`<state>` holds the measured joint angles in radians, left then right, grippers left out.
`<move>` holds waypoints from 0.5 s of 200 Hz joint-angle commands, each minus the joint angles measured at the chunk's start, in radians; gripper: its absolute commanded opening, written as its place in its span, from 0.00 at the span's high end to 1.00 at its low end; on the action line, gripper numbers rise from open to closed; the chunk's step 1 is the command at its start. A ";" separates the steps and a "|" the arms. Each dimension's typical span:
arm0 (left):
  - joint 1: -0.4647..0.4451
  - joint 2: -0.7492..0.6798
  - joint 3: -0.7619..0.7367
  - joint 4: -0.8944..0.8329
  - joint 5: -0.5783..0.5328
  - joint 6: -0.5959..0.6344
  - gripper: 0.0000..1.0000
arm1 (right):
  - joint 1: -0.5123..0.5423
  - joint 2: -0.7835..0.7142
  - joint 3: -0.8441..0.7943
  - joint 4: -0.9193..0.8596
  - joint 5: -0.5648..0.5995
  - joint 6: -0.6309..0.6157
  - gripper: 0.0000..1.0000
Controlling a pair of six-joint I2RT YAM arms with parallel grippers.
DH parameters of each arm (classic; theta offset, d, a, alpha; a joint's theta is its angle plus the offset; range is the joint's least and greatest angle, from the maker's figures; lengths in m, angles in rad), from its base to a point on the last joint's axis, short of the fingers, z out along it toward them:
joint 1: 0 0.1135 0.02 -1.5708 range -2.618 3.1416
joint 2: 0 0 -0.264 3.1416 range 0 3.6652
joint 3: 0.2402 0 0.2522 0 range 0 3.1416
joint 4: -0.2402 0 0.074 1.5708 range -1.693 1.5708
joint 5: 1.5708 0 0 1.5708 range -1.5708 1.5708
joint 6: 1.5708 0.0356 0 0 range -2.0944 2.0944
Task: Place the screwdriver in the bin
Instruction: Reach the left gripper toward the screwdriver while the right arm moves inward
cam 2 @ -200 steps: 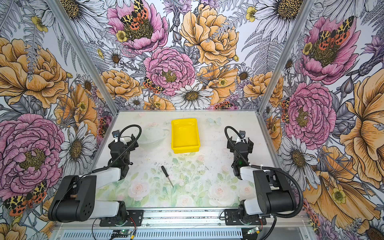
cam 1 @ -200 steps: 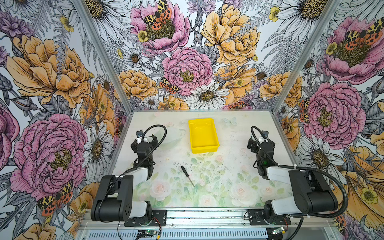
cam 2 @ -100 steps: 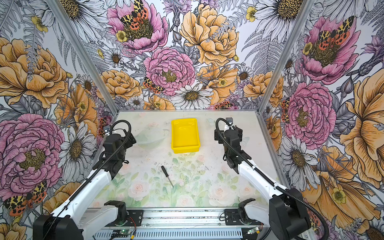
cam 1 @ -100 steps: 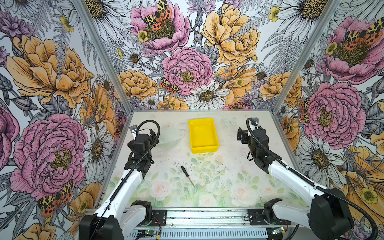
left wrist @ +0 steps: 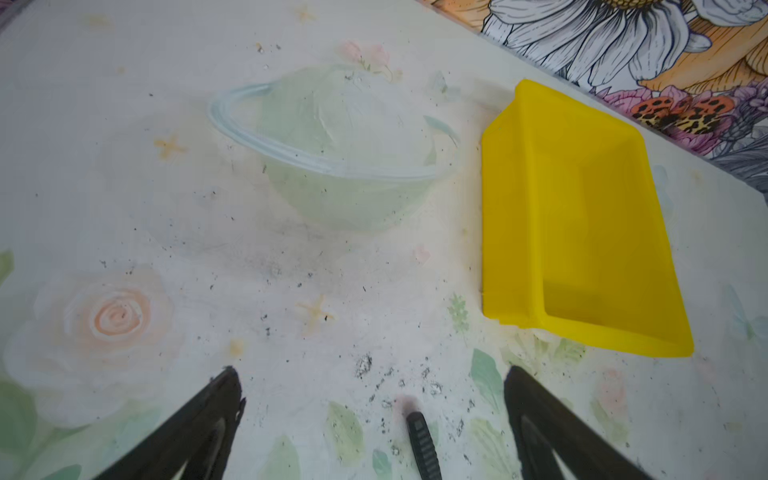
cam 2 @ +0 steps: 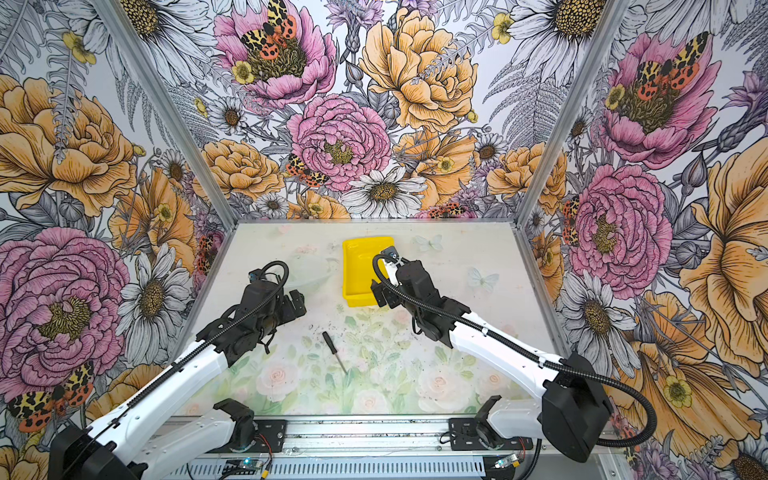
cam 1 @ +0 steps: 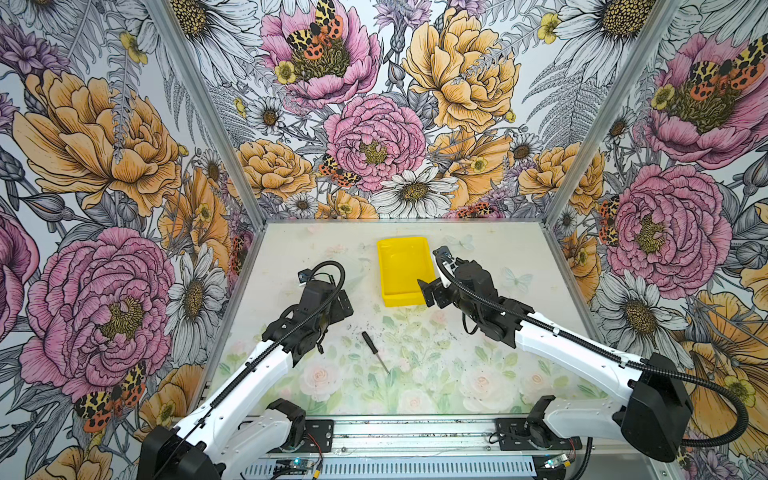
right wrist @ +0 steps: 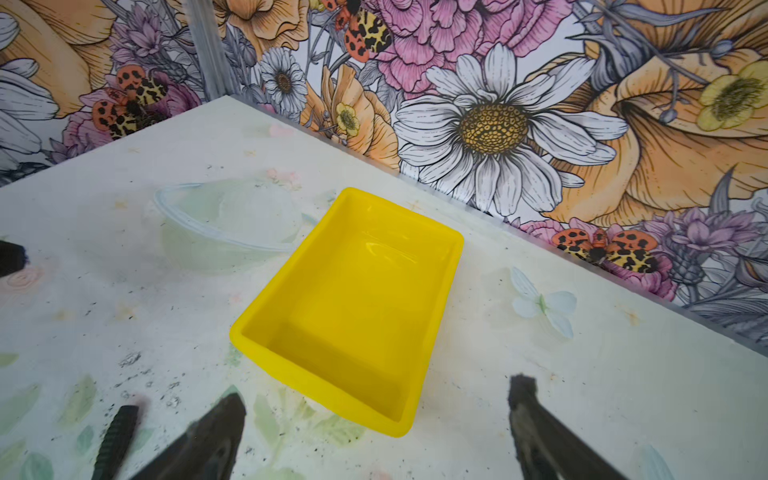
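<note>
**A:** Where does the screwdriver (cam 1: pixel 374 351) lie?

**B:** Flat on the table (cam 1: pixel 498 257), at the lower centre of both top views. The black handle points to the upper left and the thin silver shaft to the lower right. Nothing touches it.

**A:** And the bin (cam 1: pixel 401 266)?

**B:** Yellow and rectangular, it sits at the upper centre of both top views. It stands well apart from the screwdriver, which lies outside it.

**A:** State of the left gripper (left wrist: pixel 372 374)?

**B:** Its jaws are spread wide and grip nothing. In the left wrist view the end of the handle shows at the lower edge, between the two dark fingers (left wrist: pixel 216 407). In the top views the gripper stands to the upper left of the screwdriver and to the left of the bin.

**A:** State of the right gripper (right wrist: pixel 379 392)?

**B:** Its jaws are likewise spread and grip nothing. In the top views it stands at the bin's lower right corner; whether it touches the rim cannot be told. In the right wrist view the bin's near corner shows between the fingers, with the handle at the lower left.
</note>
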<state>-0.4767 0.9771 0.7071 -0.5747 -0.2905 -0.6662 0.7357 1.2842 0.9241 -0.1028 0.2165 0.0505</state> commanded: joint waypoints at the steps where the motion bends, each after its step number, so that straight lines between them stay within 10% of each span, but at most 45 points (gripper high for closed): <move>1: -0.074 0.009 0.026 -0.112 -0.017 -0.170 0.01 | 0.025 -0.019 0.039 -0.031 -0.076 -0.011 0.00; 100: -0.411 0.177 0.032 -0.166 -0.111 -0.517 0.02 | 0.038 -0.298 -0.111 -0.145 -0.197 0.027 0.01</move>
<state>-0.8501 1.0801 0.7078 -0.7208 -0.3565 -1.0809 0.7677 1.0527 0.8558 -0.2234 0.0780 0.0624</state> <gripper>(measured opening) 0.986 0.995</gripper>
